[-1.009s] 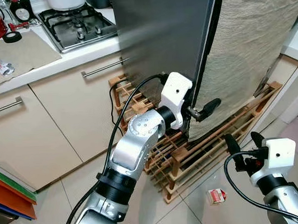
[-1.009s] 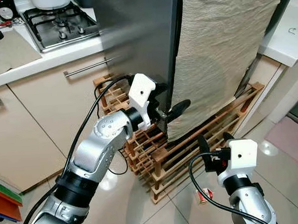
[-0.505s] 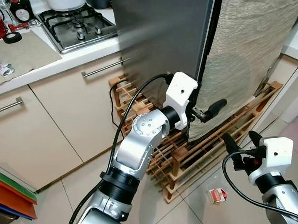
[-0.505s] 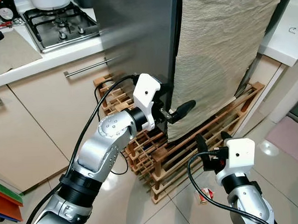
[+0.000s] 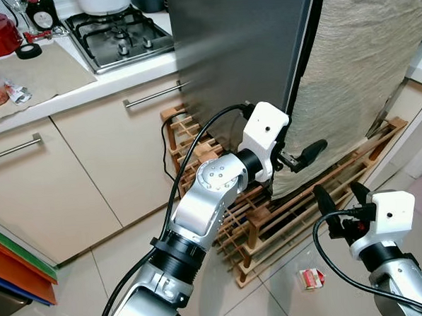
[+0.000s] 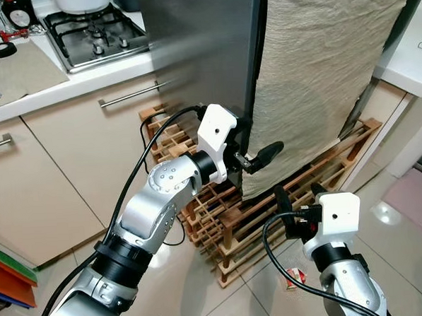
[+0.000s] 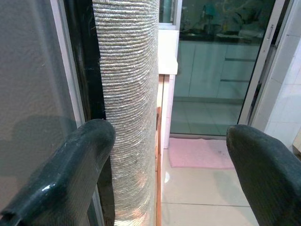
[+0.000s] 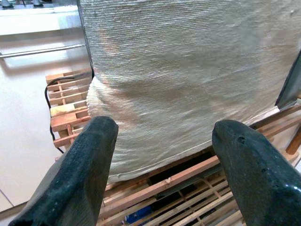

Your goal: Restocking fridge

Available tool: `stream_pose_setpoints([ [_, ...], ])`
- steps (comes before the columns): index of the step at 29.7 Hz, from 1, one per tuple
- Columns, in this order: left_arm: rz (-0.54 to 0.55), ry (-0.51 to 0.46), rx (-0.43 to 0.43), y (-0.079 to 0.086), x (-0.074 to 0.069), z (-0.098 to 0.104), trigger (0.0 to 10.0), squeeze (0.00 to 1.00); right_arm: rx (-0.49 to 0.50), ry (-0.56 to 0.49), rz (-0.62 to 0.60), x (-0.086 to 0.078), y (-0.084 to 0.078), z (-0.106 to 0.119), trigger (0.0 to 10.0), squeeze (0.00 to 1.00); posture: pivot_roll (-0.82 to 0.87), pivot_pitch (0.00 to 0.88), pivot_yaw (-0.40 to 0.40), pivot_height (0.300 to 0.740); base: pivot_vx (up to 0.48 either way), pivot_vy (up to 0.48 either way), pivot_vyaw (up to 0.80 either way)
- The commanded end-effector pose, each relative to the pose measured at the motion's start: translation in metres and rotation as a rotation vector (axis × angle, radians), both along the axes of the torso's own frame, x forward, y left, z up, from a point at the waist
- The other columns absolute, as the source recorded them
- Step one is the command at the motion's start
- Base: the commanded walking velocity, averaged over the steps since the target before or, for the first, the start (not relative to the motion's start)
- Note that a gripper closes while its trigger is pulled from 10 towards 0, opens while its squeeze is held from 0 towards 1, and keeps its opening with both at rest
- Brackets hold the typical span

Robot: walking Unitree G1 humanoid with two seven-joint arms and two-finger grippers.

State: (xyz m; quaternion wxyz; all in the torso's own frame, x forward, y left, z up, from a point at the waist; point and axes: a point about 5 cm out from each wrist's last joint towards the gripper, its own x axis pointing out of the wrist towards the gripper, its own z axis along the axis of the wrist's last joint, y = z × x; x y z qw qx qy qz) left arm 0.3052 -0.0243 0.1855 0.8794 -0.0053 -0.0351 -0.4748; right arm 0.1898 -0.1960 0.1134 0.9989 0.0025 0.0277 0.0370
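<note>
The left gripper (image 5: pixel 296 160) spreads its jaws empty across the fridge door (image 5: pixel 241 50) edge beside the woven cloth (image 5: pixel 362 65), likely to pull it, while the right gripper (image 5: pixel 338 202) waits below, open.

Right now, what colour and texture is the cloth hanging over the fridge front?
Beige, finely ribbed woven cloth; it shows best in the right wrist view.
</note>
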Motion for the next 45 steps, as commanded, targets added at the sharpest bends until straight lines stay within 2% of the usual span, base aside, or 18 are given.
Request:
stream_pose_setpoints([
  [1, -0.011, 0.012, -0.008, -0.011, 0.002, 0.008, 10.0, 0.00, -0.005, 0.005, -0.003, -0.002, 0.001, 0.001, 10.0, 0.01, -0.09, 0.062, 0.039, 0.740, 0.000, 0.000, 0.00],
  [9, 0.021, 0.046, -0.007, -0.003, 0.005, 0.001, 10.0, 0.00, -0.005, 0.017, -0.003, -0.001, 0.002, -0.002, 10.0, 0.01, -0.09, 0.065, 0.039, 0.740, 0.000, 0.000, 0.00],
  [15, 0.074, 0.046, 0.000, 0.018, 0.010, -0.002, 10.0, 0.00, -0.003, 0.018, -0.008, -0.001, 0.002, -0.003, 10.0, 0.01, -0.08, 0.067, 0.034, 0.740, 0.000, 0.000, 0.00],
  [27, 0.075, 0.054, -0.008, 0.016, 0.009, -0.001, 10.0, 0.00, -0.007, 0.028, -0.002, 0.002, -0.002, -0.010, 10.0, 0.01, -0.08, 0.065, 0.028, 0.740, 0.000, 0.000, 0.00],
  [37, 0.015, 0.125, -0.011, -0.025, 0.001, 0.008, 10.0, 0.00, -0.009, 0.050, -0.006, 0.000, -0.014, -0.026, 10.0, 0.01, -0.09, 0.070, 0.028, 0.740, 0.000, 0.000, 0.00],
  [45, -0.047, 0.119, -0.007, -0.042, -0.009, 0.014, 10.0, 0.00, -0.008, 0.064, -0.009, 0.002, -0.024, -0.042, 10.0, 0.01, -0.09, 0.075, 0.030, 0.740, 0.000, 0.000, 0.00],
])
